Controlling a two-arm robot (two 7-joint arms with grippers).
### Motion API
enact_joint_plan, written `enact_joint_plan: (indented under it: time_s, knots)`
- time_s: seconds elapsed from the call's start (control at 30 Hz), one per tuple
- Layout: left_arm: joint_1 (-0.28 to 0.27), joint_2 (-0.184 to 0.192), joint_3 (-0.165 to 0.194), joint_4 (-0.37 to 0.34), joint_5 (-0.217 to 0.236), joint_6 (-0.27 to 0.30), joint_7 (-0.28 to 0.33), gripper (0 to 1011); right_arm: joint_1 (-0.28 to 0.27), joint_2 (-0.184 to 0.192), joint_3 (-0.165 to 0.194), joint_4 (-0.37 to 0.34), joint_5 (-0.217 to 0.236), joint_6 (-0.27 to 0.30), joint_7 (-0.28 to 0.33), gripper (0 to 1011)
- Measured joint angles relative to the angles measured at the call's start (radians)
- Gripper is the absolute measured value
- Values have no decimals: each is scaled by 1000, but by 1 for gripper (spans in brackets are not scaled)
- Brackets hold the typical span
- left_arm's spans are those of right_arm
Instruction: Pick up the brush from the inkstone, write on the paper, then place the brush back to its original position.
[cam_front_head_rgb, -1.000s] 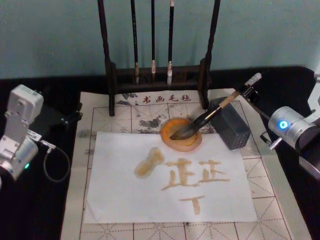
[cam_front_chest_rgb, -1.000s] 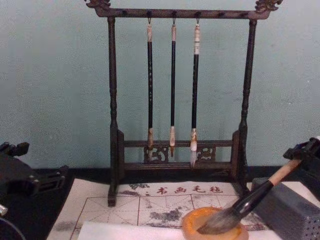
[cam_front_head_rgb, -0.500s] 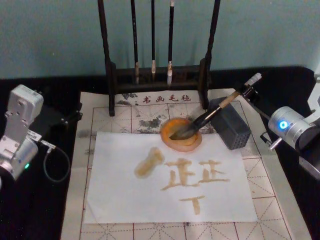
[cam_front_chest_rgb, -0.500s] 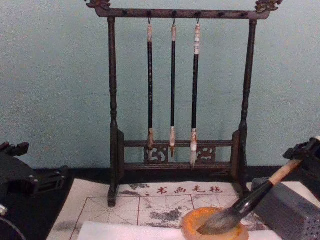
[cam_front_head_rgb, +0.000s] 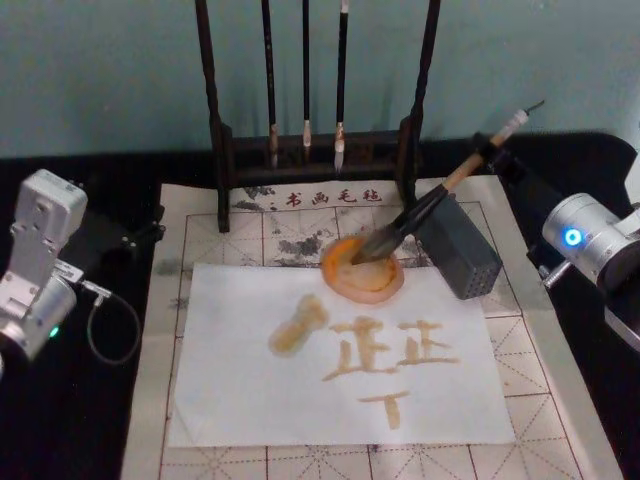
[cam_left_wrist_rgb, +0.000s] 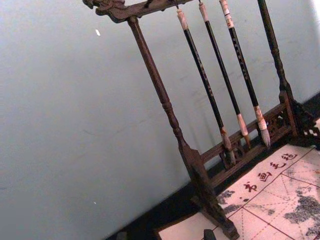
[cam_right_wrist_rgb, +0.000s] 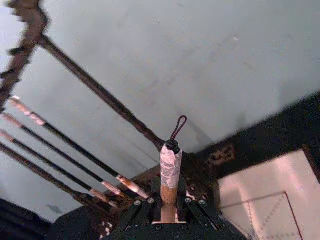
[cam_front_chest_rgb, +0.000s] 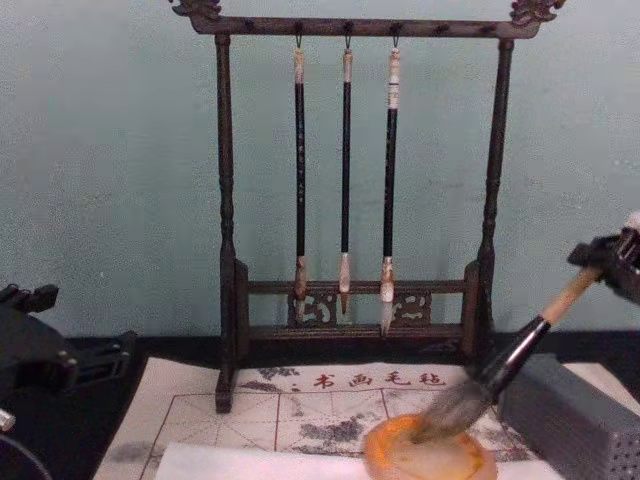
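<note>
My right gripper (cam_front_head_rgb: 494, 153) is shut on the upper handle of the brush (cam_front_head_rgb: 440, 195), near its whitish end. The brush slants down to the left. Its bristles (cam_front_head_rgb: 370, 247) touch the far side of the orange inkstone (cam_front_head_rgb: 338, 275). In the chest view the right gripper (cam_front_chest_rgb: 603, 258) holds the brush (cam_front_chest_rgb: 520, 355) steeply over the inkstone (cam_front_chest_rgb: 392, 455). In the right wrist view the fingers (cam_right_wrist_rgb: 145, 206) clamp the handle (cam_right_wrist_rgb: 170, 167). The white paper (cam_front_head_rgb: 250, 385) lies in front of the inkstone and carries amber strokes. My left arm (cam_front_head_rgb: 40, 260) is parked at the left.
A dark wooden stand (cam_front_head_rgb: 225, 150) with three thin hanging brushes (cam_front_head_rgb: 305, 70) stands behind the inkstone. A grey rectangular block (cam_front_head_rgb: 465, 255) sits just right of the dish, under the brush handle. The gridded felt mat (cam_front_head_rgb: 200, 235) underlies everything. A cable loop (cam_front_head_rgb: 100, 325) lies at the left.
My right gripper has risen with the brush. The brush now stands steeper, and its bristles have lifted from lying across the dish to touching its far side.
</note>
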Motion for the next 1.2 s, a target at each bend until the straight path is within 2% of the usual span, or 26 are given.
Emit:
enact_joint_plan:
  time_s: [0.17, 0.3, 0.53, 0.73, 0.8, 0.83, 0.97, 1.0, 1.07, 1.2]
  knots:
    - [0, 0, 0, 0, 0, 0, 0, 1001, -10, 29, -26, -32, -36, -46, 36, 187]
    - [0, 0, 0, 0, 0, 0, 0, 1001, -20, 68, -56, -67, -84, -96, 79, 187]
    - [0, 0, 0, 0, 0, 0, 0, 1001, -41, 117, -74, -116, -145, -148, 141, 187]
    - [0, 0, 0, 0, 0, 0, 0, 1001, -72, 168, -77, -161, -194, -198, 235, 187]
    - [0, 0, 0, 0, 0, 0, 0, 1001, -88, 190, -77, -178, -209, -219, 287, 187]
    - [0, 0, 0, 0, 0, 0, 0, 1001, -88, 190, -77, -178, -209, -219, 287, 187]
    - [0, 0, 0, 0, 0, 0, 0, 1001, -109, 227, -76, -199, -222, -244, 372, 187]
    - [0, 0, 0, 0, 0, 0, 0, 1001, -109, 227, -76, -199, -222, -244, 372, 187]
    - [0, 0, 0, 0, 0, 0, 0, 1001, -122, 250, -77, -210, -227, -256, 421, 187]
    - [0, 0, 0, 0, 0, 0, 0, 1001, -136, 281, -83, -226, -231, -263, 480, 187]
